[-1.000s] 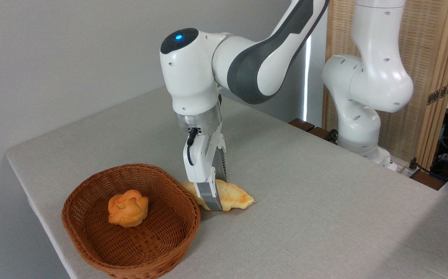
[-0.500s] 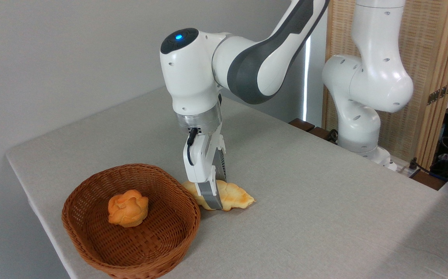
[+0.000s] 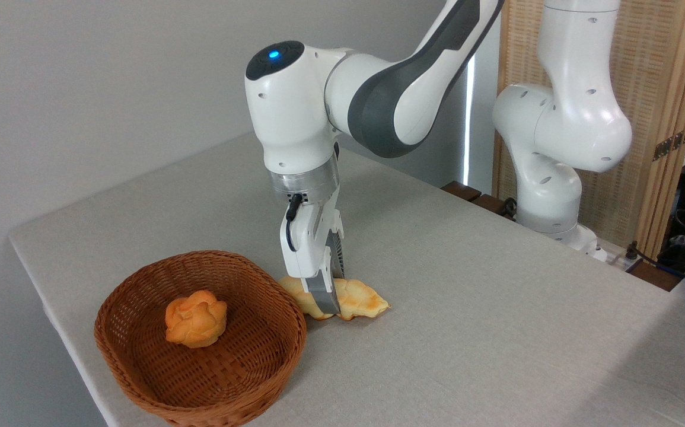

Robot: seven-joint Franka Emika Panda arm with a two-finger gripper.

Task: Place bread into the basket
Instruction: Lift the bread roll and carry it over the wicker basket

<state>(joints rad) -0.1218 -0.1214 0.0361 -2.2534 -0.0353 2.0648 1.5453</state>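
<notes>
The bread [image 3: 361, 299], a long pale golden lobed loaf, lies on the grey tablecloth just right of the basket [image 3: 140, 279], with its left end close to the rim. My gripper [image 3: 331, 298] points straight down over the loaf's middle. One grey finger [image 3: 323, 299] crosses the front of the loaf, and the other is behind it, so the jaws are shut on the bread. The loaf's left part looks slightly raised, while its right tip stays near the cloth. The basket is a round brown wicker bowl.
A small round orange knotted bun [image 3: 195, 318] sits inside the basket. The table's left edge [image 3: 51, 308] runs close beside the basket. The arm's white base [image 3: 550, 196] stands at the back right, with cables [image 3: 680, 261] beyond the table.
The gripper has closed its jaws on the middle of the bread. The basket and the bun have not moved.
</notes>
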